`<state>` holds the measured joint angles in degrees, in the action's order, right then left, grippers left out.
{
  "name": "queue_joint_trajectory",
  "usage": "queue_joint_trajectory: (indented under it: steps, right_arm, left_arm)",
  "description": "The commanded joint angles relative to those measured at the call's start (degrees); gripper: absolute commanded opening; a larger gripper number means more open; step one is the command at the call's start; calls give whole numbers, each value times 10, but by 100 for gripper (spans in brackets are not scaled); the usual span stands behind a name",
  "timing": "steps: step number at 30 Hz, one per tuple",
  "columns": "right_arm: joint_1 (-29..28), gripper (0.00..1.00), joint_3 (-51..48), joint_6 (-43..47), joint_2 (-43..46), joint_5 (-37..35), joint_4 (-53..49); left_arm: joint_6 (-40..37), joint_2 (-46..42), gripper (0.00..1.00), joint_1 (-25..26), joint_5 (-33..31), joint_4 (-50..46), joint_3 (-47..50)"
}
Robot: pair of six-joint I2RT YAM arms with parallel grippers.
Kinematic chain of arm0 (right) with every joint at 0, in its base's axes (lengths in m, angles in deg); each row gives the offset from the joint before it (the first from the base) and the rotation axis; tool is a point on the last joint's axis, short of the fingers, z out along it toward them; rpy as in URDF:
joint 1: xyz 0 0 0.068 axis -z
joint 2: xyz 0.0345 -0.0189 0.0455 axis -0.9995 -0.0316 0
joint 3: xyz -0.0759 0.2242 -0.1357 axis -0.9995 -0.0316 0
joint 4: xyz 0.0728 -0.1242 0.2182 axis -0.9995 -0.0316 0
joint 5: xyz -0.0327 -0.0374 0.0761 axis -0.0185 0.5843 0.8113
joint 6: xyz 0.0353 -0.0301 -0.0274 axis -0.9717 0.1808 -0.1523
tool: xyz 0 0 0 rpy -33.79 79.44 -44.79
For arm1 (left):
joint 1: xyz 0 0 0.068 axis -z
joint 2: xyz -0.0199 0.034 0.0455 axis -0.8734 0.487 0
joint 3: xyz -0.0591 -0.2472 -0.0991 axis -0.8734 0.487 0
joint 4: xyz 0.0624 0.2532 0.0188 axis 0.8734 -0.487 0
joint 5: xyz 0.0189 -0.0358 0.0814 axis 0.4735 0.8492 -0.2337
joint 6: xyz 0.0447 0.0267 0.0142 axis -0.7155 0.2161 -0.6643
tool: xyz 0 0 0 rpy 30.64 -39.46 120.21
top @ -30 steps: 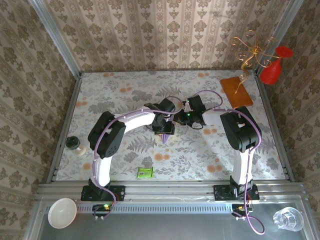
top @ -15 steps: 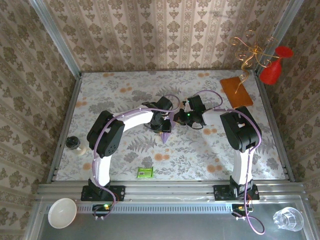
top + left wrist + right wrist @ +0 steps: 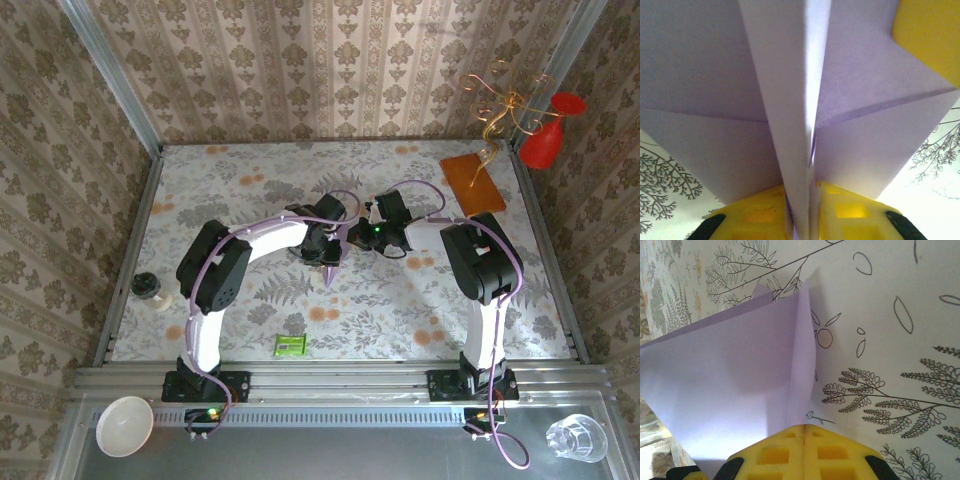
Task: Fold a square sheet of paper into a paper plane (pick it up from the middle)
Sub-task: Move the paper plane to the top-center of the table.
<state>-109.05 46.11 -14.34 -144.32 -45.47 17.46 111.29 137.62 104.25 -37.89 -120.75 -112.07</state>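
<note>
The pale lavender paper plane [image 3: 330, 270], a narrow pointed dart with lengthwise creases, is at the middle of the floral-patterned table [image 3: 230, 190], nose toward 6 o'clock. I cannot tell whether it touches the surface. The left gripper [image 3: 802, 222] has its yellow foam pads [image 3: 850, 212] closing on either side of the central fold at 6 o'clock in its wrist view, with the wings spreading toward 10 and 2 o'clock. The right gripper [image 3: 805, 447] is clamped on the paper's rear edge, pads together.

The step looks like sharpening the centre crease. To do it well, the right grip should stay fixed as an anchor. The left should squeeze square across the fold, with both layers flush, and then stroke toward the nose. It must not pull away from the right, or the thin paper could tear or skew.
</note>
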Motion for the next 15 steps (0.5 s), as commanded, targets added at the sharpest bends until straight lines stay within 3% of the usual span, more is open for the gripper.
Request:
queue_joint_trajectory:
  steps: [1, 15]
  right_arm:
    - [2, 6, -3, 4, -7, 13, -11]
    - [2, 7, -1, 7, -6, 15, -15]
  left_arm:
    - [-9, 9, 20, -1, -13, -22, -23]
    - [-13, 24, 17, -2, -16, -30, -41]
